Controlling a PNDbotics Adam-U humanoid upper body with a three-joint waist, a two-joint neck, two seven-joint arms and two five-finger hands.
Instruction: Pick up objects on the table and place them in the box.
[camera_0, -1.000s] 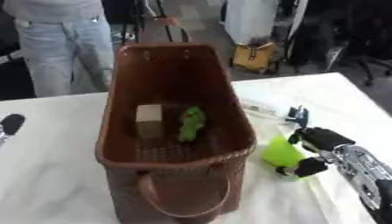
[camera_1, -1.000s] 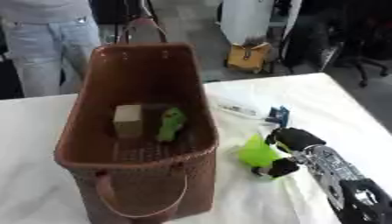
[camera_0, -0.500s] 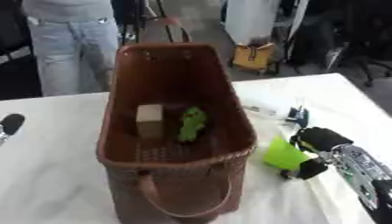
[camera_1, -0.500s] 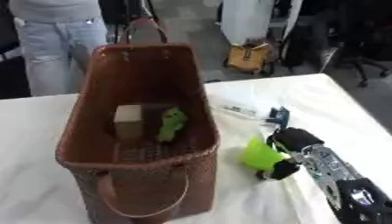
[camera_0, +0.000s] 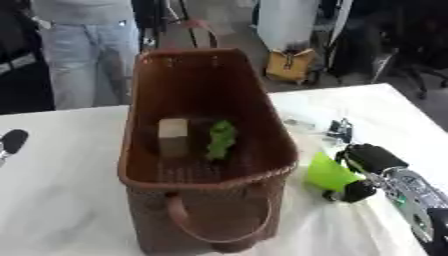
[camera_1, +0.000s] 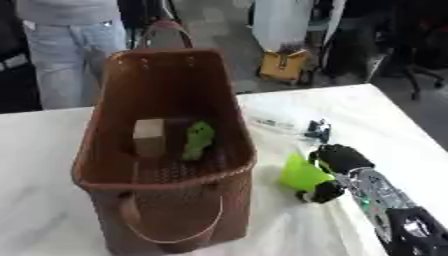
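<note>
Right hand (camera_0: 366, 167) fingers grasp bright green pointed plastic object (camera_0: 328, 171) beside tall brown woven basket (camera_0: 262, 100), already holding tan block (camera_0: 172, 137) and green leafy item (camera_0: 219, 139); lift presumably next.

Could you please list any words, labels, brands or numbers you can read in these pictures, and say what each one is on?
None can be read.
The clear packet on the table shows faint marks, too blurred to read.
The small dark item beside it bears no legible label.
The basket, the tan block and green thing inside it, and the lime object in the right hand show no print.
</note>
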